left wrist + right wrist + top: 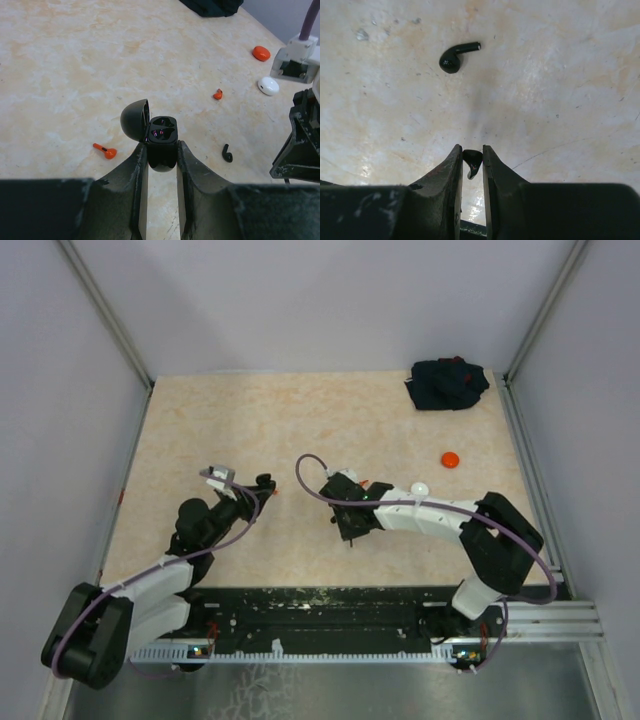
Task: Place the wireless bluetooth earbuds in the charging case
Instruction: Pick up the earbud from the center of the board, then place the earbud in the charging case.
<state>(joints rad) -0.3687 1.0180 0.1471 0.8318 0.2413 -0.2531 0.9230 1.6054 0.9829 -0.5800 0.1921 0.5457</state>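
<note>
My left gripper (161,147) is shut on a black charging case (162,134), gripping the body from both sides. The round lid (134,120) hangs open to the left, and the wells show only dark hollows with purple glints. My right gripper (472,150) is shut on a black earbud (472,161), pinched at the fingertips just above the table. A second black earbud (455,57) lies loose ahead of it and also appears in the left wrist view (227,153). Two red earbuds (106,151) (218,94) lie on the table either side of the case.
A red puck (450,459) and a white puck (418,489) sit right of centre beside the right arm (430,515). A dark bundle of cloth (447,384) lies at the back right corner. Metal rails edge the table on both sides.
</note>
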